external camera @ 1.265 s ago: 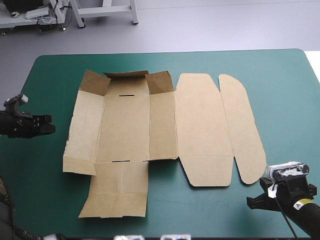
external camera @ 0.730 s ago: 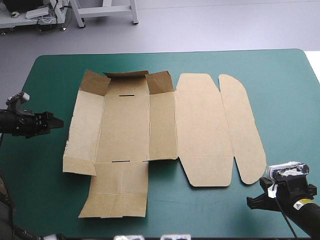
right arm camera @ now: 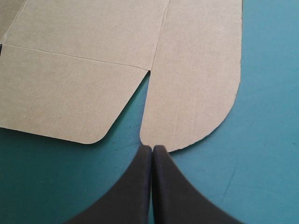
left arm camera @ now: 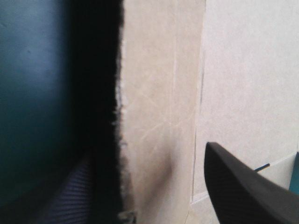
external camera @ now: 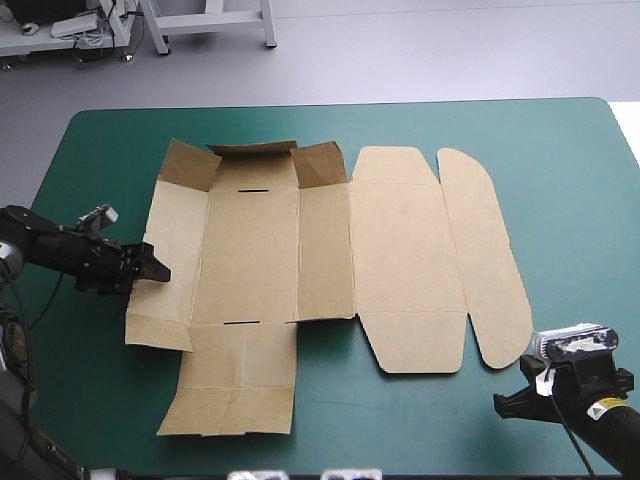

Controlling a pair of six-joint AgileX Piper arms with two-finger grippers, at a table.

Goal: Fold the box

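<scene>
My left claw (external camera: 150,268) is open, the box (external camera: 250,240) edge between its fingers (left arm camera: 243,186). I'd say it's set to raise that wall. My right claw (right arm camera: 152,149) is pinched closed, parked just in front of the rounded flap (right arm camera: 201,70).

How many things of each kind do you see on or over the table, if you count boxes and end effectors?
Box: 1
End effector: 2, the left end effector and the right end effector
Total: 3
</scene>
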